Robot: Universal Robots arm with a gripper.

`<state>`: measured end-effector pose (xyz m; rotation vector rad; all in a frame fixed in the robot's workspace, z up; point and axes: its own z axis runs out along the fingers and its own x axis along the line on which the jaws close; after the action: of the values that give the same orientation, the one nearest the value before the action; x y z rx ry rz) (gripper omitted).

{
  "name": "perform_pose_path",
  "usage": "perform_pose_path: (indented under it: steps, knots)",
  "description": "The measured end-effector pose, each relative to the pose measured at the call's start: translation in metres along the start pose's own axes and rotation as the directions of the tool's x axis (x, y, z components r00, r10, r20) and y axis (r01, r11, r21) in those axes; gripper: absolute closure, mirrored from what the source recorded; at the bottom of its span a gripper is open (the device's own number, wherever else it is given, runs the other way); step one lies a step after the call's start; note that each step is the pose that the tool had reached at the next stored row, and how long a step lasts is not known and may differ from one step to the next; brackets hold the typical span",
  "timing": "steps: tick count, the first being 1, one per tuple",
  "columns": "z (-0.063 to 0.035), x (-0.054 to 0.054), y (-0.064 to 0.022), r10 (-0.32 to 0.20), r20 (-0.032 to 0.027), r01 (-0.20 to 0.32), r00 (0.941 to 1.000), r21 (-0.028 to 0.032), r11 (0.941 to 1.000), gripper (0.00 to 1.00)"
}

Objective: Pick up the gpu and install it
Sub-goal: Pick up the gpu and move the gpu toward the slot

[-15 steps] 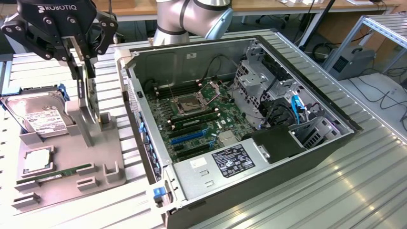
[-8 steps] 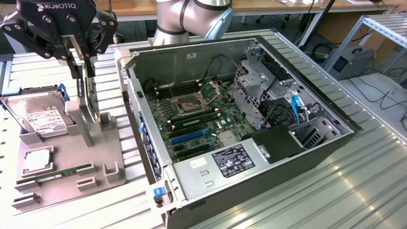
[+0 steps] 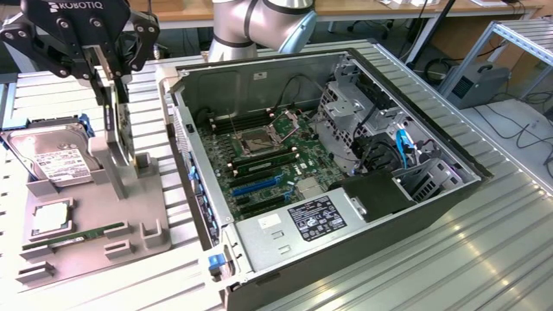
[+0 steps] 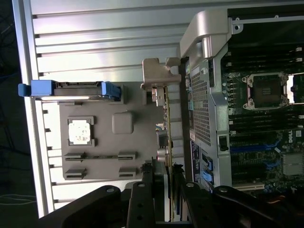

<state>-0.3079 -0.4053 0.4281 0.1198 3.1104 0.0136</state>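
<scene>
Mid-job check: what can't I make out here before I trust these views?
- gpu faces: edge-on in both views.
- gpu top edge: exterior view, covered by the gripper.
- hard drive label text: exterior view, too small.
- the gripper's base: exterior view, cut off by the top edge.

One end of the gpu (image 4: 167,118) seems hidden behind the gripper (image 4: 161,173).

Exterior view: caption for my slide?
Gripper grips the upright gpu at the gray tray beside the open computer case.
</scene>
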Motion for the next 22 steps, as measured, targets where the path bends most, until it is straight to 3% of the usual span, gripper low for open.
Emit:
perform_pose_path:
  steps: [22]
  knots:
    - [-0.0089, -0.0003, 0.0001, 0.0, 0.0, 0.0, 1.0, 0.0, 1.0, 0.73]
